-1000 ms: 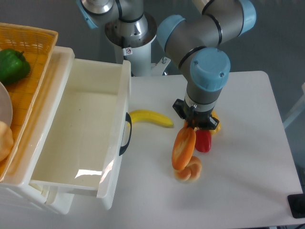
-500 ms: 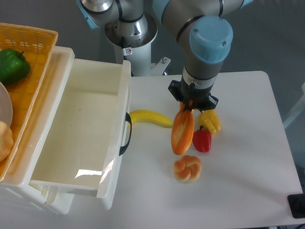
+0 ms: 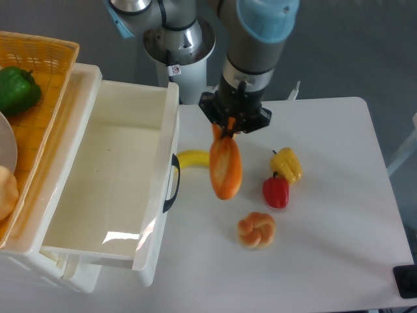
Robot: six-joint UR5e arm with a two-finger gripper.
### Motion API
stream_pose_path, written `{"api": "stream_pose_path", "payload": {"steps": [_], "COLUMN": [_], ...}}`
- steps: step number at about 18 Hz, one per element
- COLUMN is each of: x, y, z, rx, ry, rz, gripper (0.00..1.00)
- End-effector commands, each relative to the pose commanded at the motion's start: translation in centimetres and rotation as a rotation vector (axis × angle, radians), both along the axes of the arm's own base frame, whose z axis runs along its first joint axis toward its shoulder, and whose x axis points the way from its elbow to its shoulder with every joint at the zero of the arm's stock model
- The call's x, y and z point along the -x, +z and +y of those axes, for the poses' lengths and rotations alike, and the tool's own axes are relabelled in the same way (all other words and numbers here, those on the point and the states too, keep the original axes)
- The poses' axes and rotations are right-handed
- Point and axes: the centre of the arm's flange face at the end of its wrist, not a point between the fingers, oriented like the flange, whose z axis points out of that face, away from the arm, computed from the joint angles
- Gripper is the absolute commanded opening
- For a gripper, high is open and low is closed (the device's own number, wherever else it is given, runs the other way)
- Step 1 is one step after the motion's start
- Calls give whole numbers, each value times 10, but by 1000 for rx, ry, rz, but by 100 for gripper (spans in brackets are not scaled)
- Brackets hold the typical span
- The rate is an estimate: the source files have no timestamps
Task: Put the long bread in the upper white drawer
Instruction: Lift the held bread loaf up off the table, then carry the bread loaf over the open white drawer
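Note:
The long bread is an orange-brown loaf hanging lengthwise from my gripper, which is shut on its top end and holds it above the table, over the banana's right end. The upper white drawer stands pulled open at the left, its inside bare, with a black handle on its front. The loaf is to the right of the drawer's front wall.
A yellow banana lies just right of the drawer handle. A knotted bun, a red pepper and a yellow pepper lie on the white table. An orange basket with a green pepper sits at the far left.
My gripper has lifted the long bread up off the bun and carried it left and back, toward the drawer. The bun and peppers now show fully.

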Motion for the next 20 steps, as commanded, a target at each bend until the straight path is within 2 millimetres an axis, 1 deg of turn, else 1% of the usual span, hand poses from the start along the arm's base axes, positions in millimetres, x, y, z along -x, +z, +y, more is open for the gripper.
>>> {"api": "stream_pose_path", "payload": {"steps": [3, 6, 10, 14, 15, 20], "x": [-14, -22, -33, -40, -47, -66], "y": [15, 28, 39, 45, 48, 46], "z": [-2, -4, -5, -1, 3, 21], "rx": [-57, -100, -142, -185, -196, -206], "ry": [53, 77, 92, 134, 141, 111], "rz": [-23, -35, -50, -90, -94, -90], "gripper": [0, 0, 0, 0, 0, 0]}}
